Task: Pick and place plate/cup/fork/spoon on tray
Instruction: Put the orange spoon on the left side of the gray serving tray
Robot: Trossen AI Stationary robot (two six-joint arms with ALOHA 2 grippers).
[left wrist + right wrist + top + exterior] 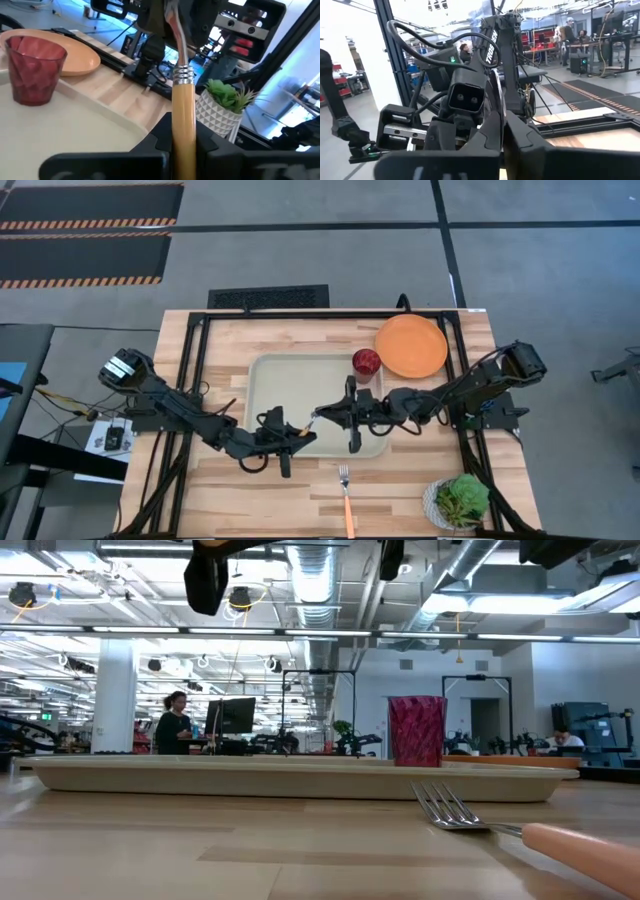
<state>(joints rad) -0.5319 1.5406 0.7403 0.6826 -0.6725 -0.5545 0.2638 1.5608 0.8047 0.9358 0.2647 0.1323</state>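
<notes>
The orange-handled silver spoon [182, 115] is clamped in the left gripper [300, 432] over the pale grey-green tray's [265, 375] near edge. The right gripper [322, 413] appears pinched on its bowl end. For a clean handover, one grip should be released only once the other is secure.

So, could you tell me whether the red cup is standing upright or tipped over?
Upright: the cup stands on the tray, open mouth up in the left wrist view.

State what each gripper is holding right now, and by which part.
The left gripper holds the spoon by its orange handle. The right gripper has closed around the spoon's bowl end; whether it truly grips it cannot be told.
</notes>
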